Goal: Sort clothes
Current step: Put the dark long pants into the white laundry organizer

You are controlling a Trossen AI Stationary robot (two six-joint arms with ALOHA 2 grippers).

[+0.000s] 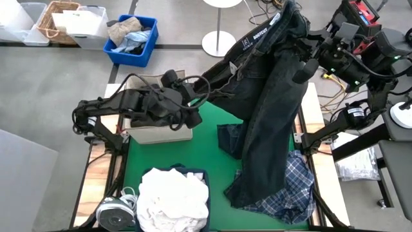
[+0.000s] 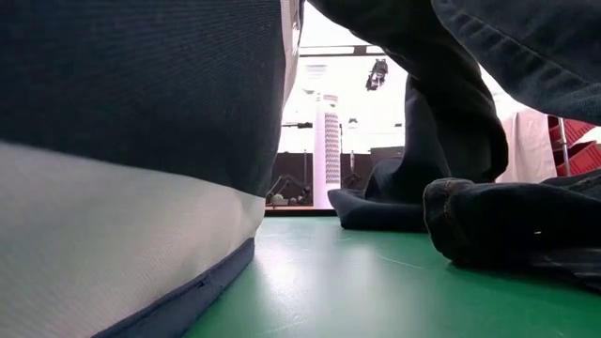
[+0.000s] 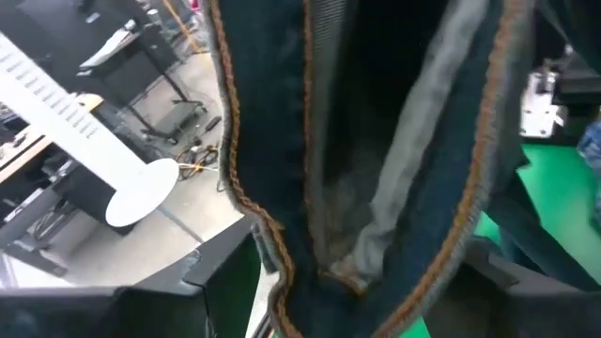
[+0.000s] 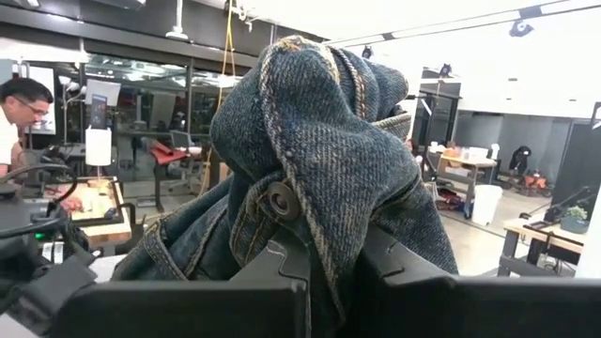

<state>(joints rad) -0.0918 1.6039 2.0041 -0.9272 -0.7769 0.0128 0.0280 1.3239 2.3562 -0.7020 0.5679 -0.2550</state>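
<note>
A pair of dark blue jeans (image 1: 273, 109) hangs from my right gripper (image 1: 295, 31), which is shut on its waist over the table's far right. One leg end lies on a blue-and-white plaid shirt (image 1: 293, 187). My left gripper (image 1: 222, 84) reaches to the drooping side of the waistband (image 1: 254, 38). In the left wrist view its fingers (image 3: 211, 282) stand wide apart on either side of an orange-stitched fold of the jeans (image 3: 376, 216), with green mat showing between. The jeans' other leg end lies on the mat. White clothes (image 1: 174, 200) fill a navy bin. My right gripper (image 4: 324, 253) pinches the jeans' waistband between its two fingers, right at the metal button (image 4: 279, 200). The denim is bunched in several layers and bulges past the fingers (image 4: 399, 272). The waist is lifted clear and the legs hang down to the table.
A beige box (image 1: 158, 134) sits under my left arm. A grey round object (image 1: 116, 209) lies at the near left. Off the table, far left, are a blue bin (image 1: 132, 38) of cloths, a wicker basket (image 1: 58, 19) and white tubs. The navy bin's wall (image 2: 141, 141) blocks the low view's left.
</note>
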